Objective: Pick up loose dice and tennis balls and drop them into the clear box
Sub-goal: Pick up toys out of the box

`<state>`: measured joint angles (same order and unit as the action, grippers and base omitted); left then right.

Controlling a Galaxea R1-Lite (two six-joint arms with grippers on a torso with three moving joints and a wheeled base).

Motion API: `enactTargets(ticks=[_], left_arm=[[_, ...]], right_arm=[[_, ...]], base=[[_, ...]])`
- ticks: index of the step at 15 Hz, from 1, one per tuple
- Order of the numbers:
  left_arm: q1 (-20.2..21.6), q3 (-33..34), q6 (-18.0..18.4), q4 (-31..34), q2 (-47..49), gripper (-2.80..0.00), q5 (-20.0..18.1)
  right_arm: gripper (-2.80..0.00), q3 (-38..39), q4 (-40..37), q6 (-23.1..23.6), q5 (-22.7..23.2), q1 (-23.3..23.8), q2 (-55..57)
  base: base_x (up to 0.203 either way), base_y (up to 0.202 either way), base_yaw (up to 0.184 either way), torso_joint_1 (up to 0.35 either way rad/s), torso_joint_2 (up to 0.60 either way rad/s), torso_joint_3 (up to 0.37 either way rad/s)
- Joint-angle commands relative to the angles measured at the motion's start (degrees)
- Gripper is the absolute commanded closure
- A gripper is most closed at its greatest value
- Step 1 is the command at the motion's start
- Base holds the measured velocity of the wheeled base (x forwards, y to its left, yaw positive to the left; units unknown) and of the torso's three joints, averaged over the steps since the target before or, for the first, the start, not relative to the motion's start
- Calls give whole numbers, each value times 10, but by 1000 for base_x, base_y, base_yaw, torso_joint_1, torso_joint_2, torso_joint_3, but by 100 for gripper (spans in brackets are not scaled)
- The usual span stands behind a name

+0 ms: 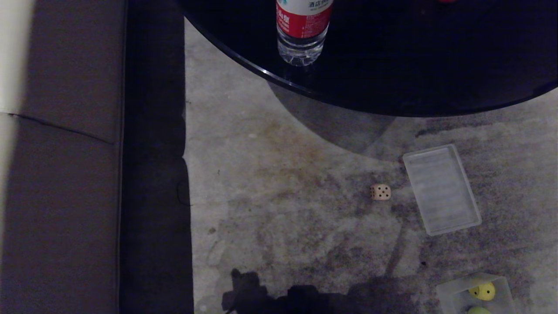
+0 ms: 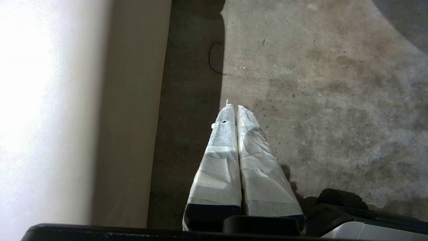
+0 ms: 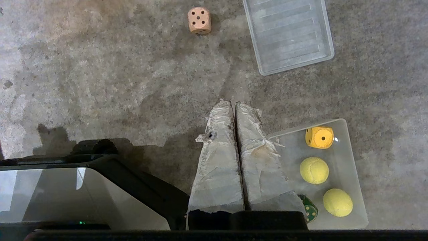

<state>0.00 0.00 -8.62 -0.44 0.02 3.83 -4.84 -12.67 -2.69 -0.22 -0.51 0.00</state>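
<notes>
Mottled grey carpet [image 1: 283, 183] covers the floor, with a dark sofa [image 1: 78, 174] along one side and a round black glass counter [image 1: 392, 52] at the far end, a water bottle [image 1: 303, 30] standing near its rim.

One beige die [image 1: 380, 192] lies loose on the carpet, just beside the flat ribbed lid panel [image 1: 441, 189], on the sofa side of it. The clear box [image 3: 351, 167] sits on the carpet nearer the robot than the lid, well apart from the die. Inside it are a yellow die [image 3: 319, 137], two tennis balls [image 3: 314, 170], and a dark green die [image 3: 310, 210] partly hidden behind the right gripper.

The right gripper [image 3: 234, 104] hangs above bare carpet between the box and the beige die, its wrapped jaws pressed together and holding nothing. The left gripper [image 2: 233, 107] hangs over the carpet close to the sofa's base, its jaws also pressed together and empty.

The beige die looks light, hard and rigid, with smooth faces and rounded corners, so it could slip or roll out of a corner grip. A likely good hold would be across two opposite flat faces, jaws spread wider than the cube first. The carpet should keep it from sliding as the jaws close.
</notes>
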Motion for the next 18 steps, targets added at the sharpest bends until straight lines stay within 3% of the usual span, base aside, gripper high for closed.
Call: enactTargets(ticks=[1,18], left_arm=[[0,0,-1,0,1,0,0],[0,0,0,0,1,0,0]], right_arm=[[0,0,-1,0,0,0,0],[0,-5,-1,11,-3,0,0]], base=[[0,0,0,5,0,-45],[0,0,0,2,1,-65]])
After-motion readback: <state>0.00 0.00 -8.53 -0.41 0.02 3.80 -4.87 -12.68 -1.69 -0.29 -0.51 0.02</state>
